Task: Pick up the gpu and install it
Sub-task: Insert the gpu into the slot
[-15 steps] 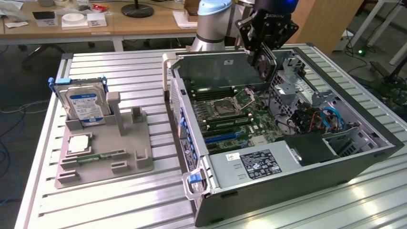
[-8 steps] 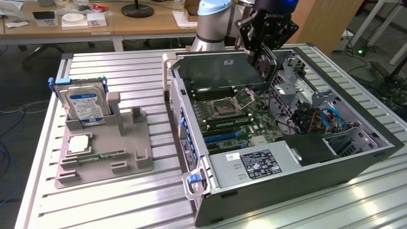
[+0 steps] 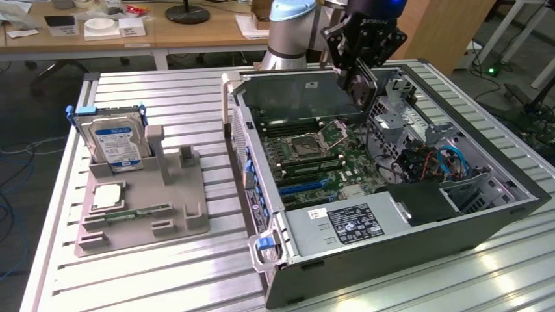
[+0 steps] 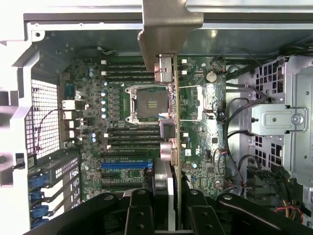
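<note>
The gripper [image 4: 165,215] is clamped on the graphics card [image 4: 172,147], which hangs edge-down just beneath it over the motherboard [image 4: 200,152]. It looks offset from the blue slot [image 4: 124,165], so pressing down could gouge the socket [image 4: 146,103]. Beyond, its bracket [image 4: 168,27] could snag the case wall [image 4: 73,30].

Robotics lab: robot arm [image 3: 288,29], slatted workbench [image 3: 156,279], desks [image 3: 204,36].

Held end of the gpu [image 4: 175,142] is buried inside the gripper [image 4: 168,208], whose fingers [image 4: 139,215] the wrist view's edge cuts off. Power supply label [image 3: 351,224]: print too small to read.
</note>
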Motion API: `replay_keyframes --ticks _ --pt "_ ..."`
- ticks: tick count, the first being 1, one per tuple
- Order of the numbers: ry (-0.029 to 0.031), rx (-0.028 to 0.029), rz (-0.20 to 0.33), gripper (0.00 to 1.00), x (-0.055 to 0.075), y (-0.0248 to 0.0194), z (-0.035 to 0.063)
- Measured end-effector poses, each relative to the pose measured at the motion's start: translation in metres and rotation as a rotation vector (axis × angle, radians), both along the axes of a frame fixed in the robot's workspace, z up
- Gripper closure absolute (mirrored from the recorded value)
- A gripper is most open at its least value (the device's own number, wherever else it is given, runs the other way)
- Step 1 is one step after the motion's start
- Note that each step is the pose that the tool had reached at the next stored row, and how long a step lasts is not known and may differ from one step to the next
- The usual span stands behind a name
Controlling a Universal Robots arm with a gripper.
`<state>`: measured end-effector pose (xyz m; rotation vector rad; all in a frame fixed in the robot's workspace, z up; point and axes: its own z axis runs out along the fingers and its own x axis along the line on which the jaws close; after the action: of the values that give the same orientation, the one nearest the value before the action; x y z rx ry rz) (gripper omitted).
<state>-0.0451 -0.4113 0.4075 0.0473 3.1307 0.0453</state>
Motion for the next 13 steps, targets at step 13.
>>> replay_keyframes --ticks 13 --pt "0.0 0.0 0.112 0.71 -0.0001 -0.0008 0.0"
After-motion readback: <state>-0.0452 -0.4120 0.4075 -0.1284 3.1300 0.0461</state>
